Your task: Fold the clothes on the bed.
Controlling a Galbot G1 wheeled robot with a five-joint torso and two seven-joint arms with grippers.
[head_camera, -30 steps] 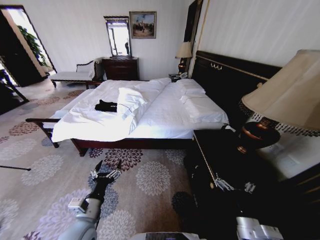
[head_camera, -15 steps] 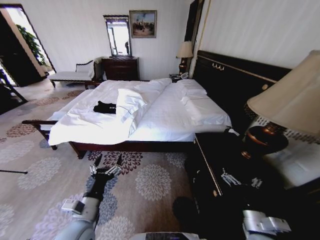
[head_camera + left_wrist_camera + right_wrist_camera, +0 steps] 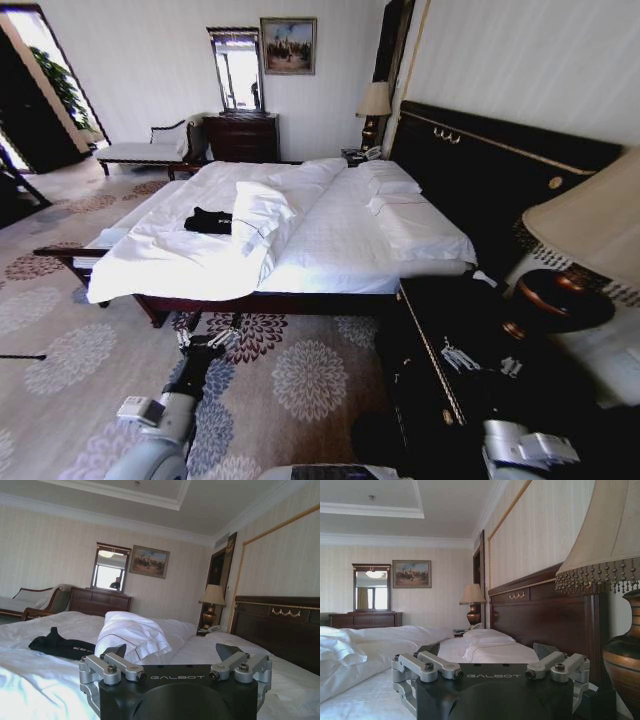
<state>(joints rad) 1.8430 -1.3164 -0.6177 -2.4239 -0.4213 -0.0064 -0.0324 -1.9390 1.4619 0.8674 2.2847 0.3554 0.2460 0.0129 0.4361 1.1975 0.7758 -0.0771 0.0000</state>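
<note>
The clothes [image 3: 208,221] are one black T-shirt lying crumpled on the white duvet of the bed [image 3: 330,245], towards its foot end and beside a turned-back fold of duvet [image 3: 262,212]. My left gripper [image 3: 208,334] hangs open over the carpet, short of the bed's side rail. In the left wrist view that gripper [image 3: 172,652] is open and empty, with the clothes [image 3: 60,645] beyond it on the bed [image 3: 30,680]. My right gripper [image 3: 478,360] stands open over the dark nightstand; the right wrist view shows that gripper [image 3: 487,650] empty, facing along the bed [image 3: 365,685].
A dark nightstand [image 3: 445,330] with a large shaded lamp [image 3: 590,225] stands close on my right. Flowered carpet [image 3: 300,375] lies between me and the bed. A bench [image 3: 70,258] sits at the bed's foot. A chaise [image 3: 140,152] and a dresser [image 3: 240,137] line the far wall.
The whole head view has shifted: the camera has moved, so the bed looks a little larger and the lamp sits farther right. Both arms have moved slightly, grippers open.
</note>
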